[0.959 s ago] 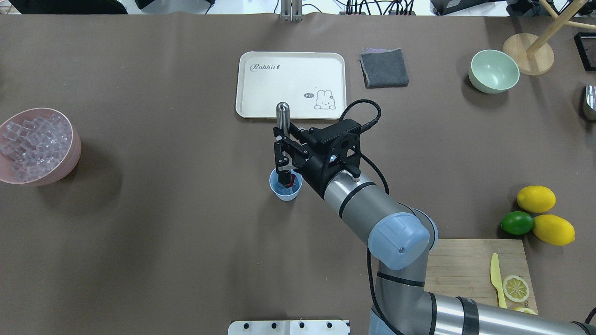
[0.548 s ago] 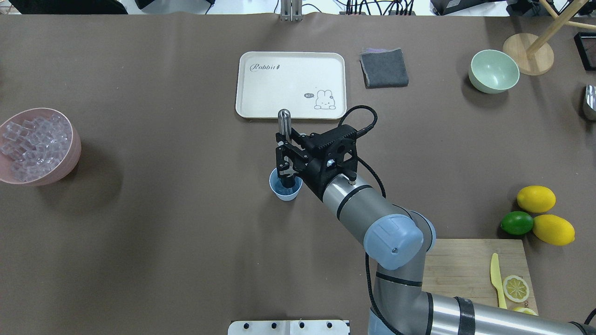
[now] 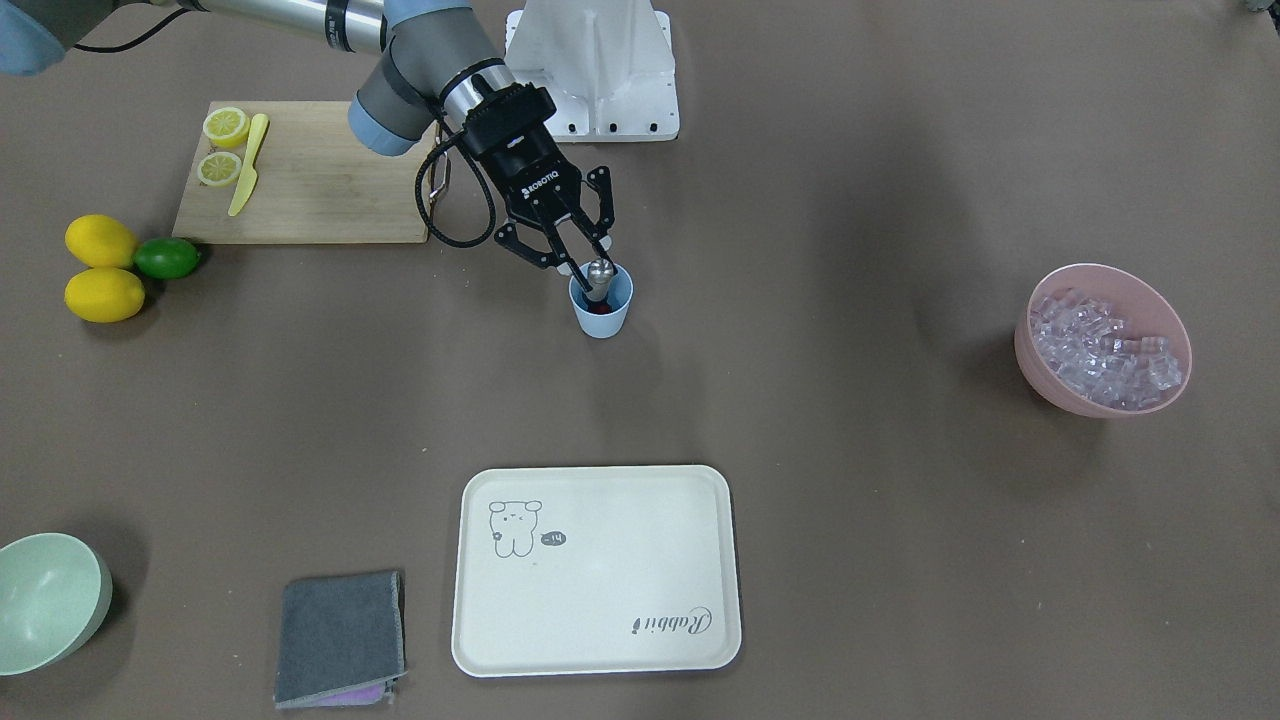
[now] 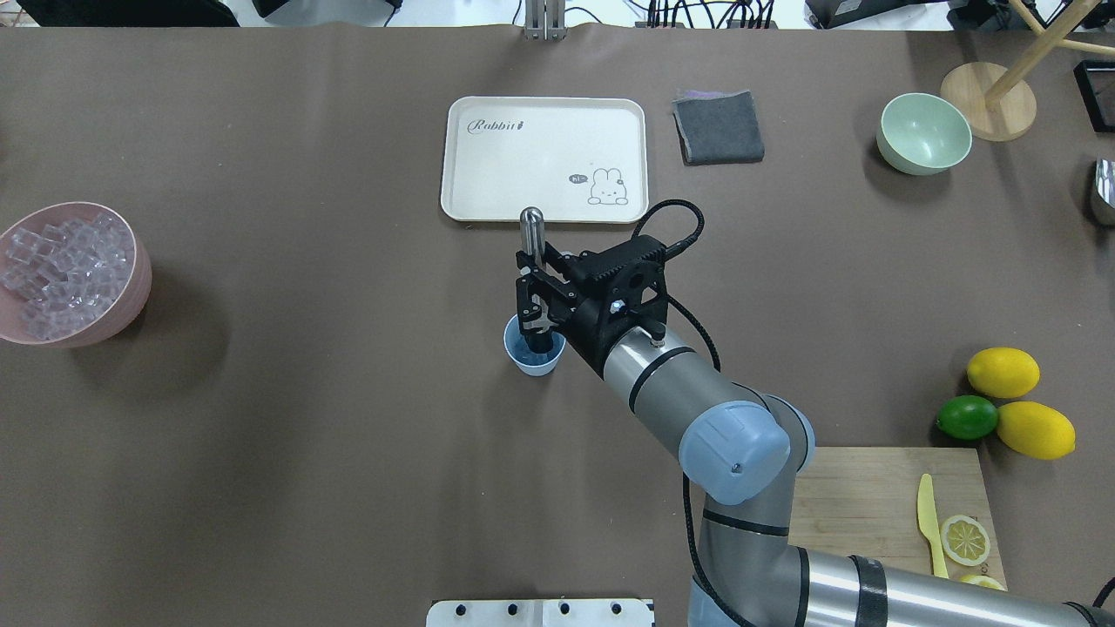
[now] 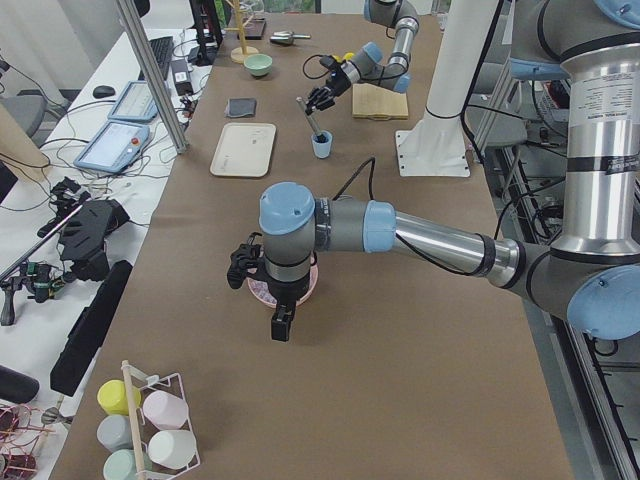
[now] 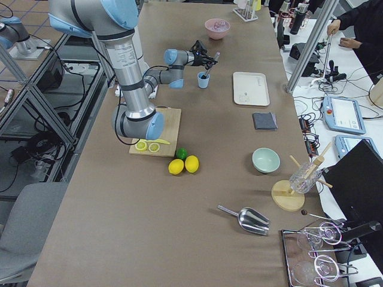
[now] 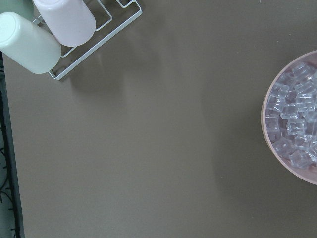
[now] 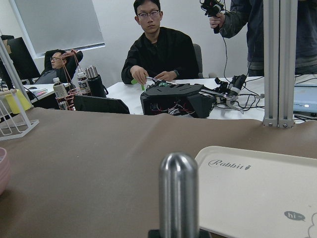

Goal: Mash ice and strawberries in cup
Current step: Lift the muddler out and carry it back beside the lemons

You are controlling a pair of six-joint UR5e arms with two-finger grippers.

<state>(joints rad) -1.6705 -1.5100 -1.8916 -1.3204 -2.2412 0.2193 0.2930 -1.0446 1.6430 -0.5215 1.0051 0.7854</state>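
Note:
The light blue cup [image 4: 524, 361] stands at mid-table, in the front view [image 3: 604, 318] too. My right gripper [image 4: 532, 300] is shut on a steel muddler [image 4: 530, 225] whose lower end is inside the cup; its rounded top shows at the bottom middle of the right wrist view [image 8: 179, 193]. A bit of dark red, the strawberry [image 3: 599, 308], shows in the cup under the rod. The ice [image 4: 61, 266] fills a pink bowl [image 4: 139, 292] at the far left, also in the left wrist view [image 7: 297, 124]. My left gripper [image 5: 280, 325] hangs by that bowl, empty; I cannot tell whether it is open or shut.
A cream tray [image 4: 544, 157], grey cloth [image 4: 719, 126] and pale green bowl [image 4: 923, 132] lie beyond the cup. Two lemons [image 4: 1002, 372] and a lime [image 4: 967, 418] sit right, by a cutting board [image 4: 871, 505] with a knife. A cup rack [image 7: 74, 29] stands beyond the pink bowl.
My right gripper has pushed the muddler lower into the cup. The red berry that showed beside the rod is now covered in the overhead view.

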